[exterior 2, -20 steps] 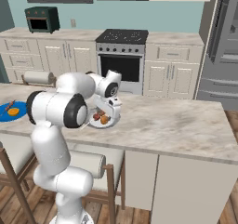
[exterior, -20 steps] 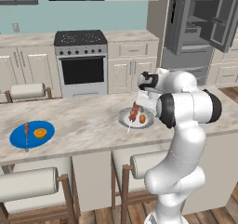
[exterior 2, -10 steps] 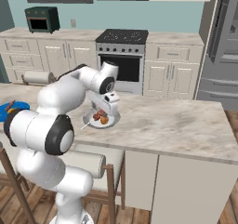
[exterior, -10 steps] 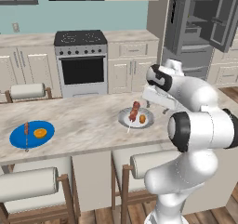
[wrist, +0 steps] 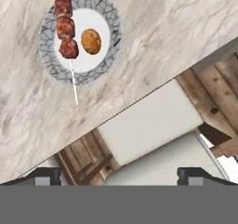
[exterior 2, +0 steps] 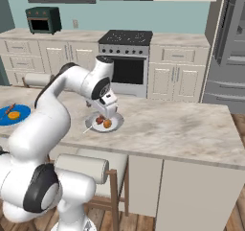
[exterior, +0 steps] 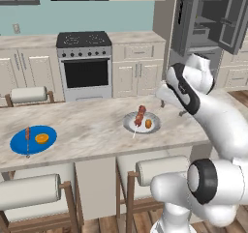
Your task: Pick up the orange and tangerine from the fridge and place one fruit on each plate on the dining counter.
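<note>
Behind the long dining counter with its beige marbled stone top (exterior: 92,123) we see the tall grey steel fridge (exterior: 208,21), its double doors swung open on grey inner shelves. Taking that counter as our landmark, cushioned wooden stools (exterior: 34,191) are tucked under its near edge, and another stool (exterior: 29,94) stands at its far side.

On the counter's left part lies the round bright blue plate (exterior: 22,145). It carries a thin skewer of dark food and one small orange-coloured fruit (exterior: 41,138) resting just beside the skewer. Near the counter's middle sits the round pale grey-white plate with a mottled rim (exterior: 131,121). It bears a skewer of reddish-brown meat chunks (exterior: 140,115), whose thin stick pokes past the rim onto the stone, and a second small round orange-coloured fruit (exterior: 148,123) lying on the plate just beside the meat. We cannot tell which fruit is the orange and which the tangerine.

The white arm's two-finger gripper (exterior 2: 109,111) hangs above the counter, off to the side of the pale plate. In the hand view its two dark finger tips (wrist: 46,174) stand far apart at the lower edge, so we judge the jaws spread wide with nothing between them. That view looks down on the pale plate, the counter's edge and a stool cushion below it.
</note>
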